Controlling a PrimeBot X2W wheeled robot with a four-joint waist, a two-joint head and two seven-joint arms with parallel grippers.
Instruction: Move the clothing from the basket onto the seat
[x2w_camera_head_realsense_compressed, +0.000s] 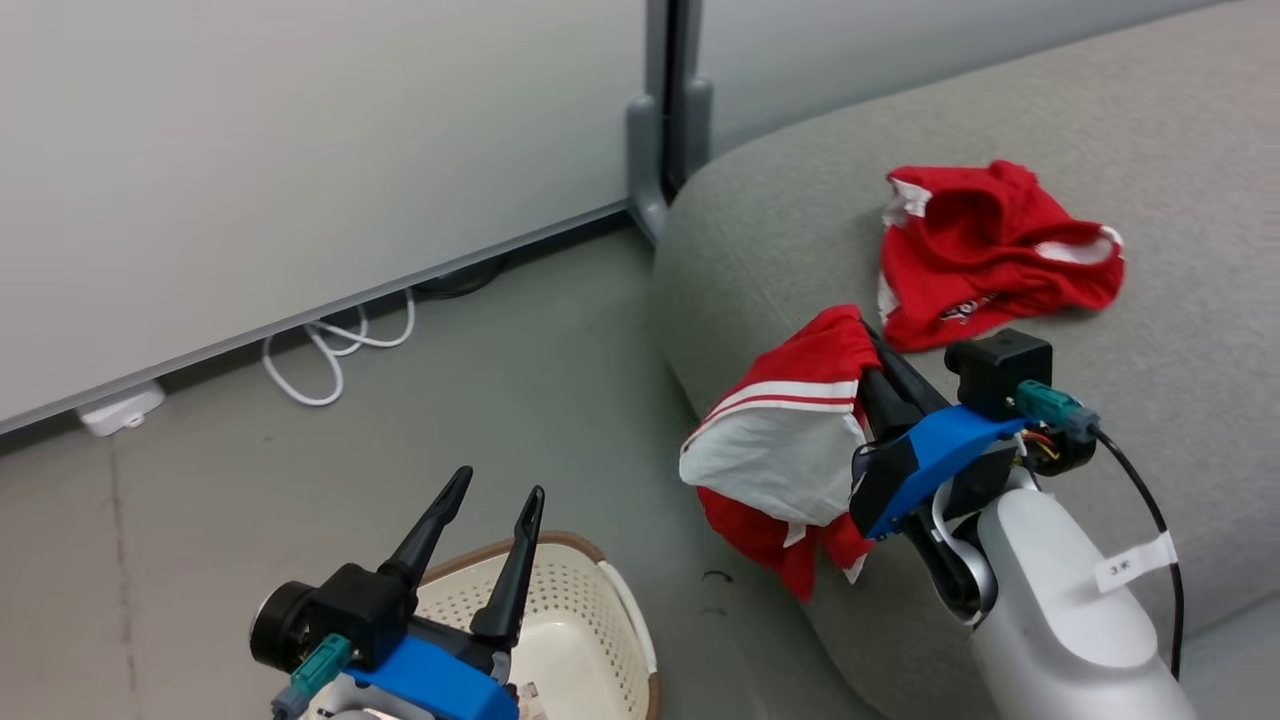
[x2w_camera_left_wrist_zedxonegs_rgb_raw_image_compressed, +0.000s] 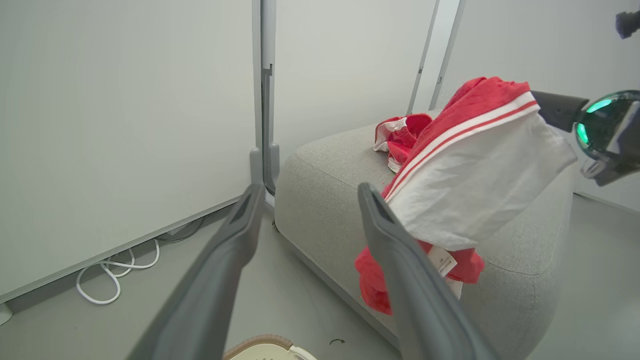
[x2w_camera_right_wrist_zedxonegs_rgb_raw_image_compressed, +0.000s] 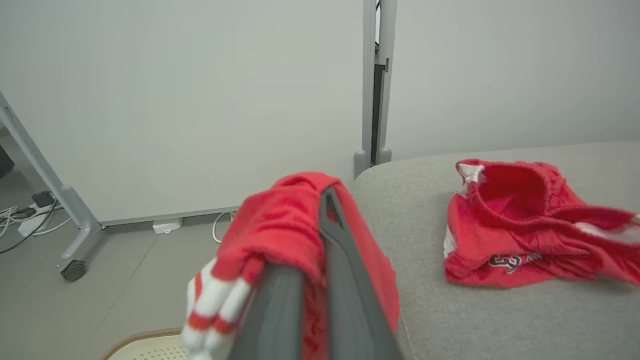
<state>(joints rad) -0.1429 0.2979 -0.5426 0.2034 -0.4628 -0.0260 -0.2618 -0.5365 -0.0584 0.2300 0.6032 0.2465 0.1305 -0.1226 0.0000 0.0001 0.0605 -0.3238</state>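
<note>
Right tool: clenched on the red-and-white striped garment, both fingers pinched together on its red upper edge. The garment hangs from the fingertips at the front corner of the grey couch, with the white panel outward and red folds lowest. Cannot tell whether the hanging cloth touches the upholstery.

Left tool: released, fingers spread wide with nothing between them, above the cream basket. The basket stands on the floor near the couch.

Red lettered garment: crumpled on the couch top, apart from the held one.

What each view adds:
- Head view: both tools and both garments together. Also the basket's perforated wall and brown rim, and a white cable looped on the floor along the wall panel.
- Left wrist view: the held garment from the side, its red and white stripes running along the top of the white panel. A white label shows at the lower hem, and the lettered garment is half hidden behind.
- Right wrist view: red cloth draped over and between the closed fingers. There is dark lettering on the lying garment, too small to read, and a wheeled stand leg at far left.
</note>
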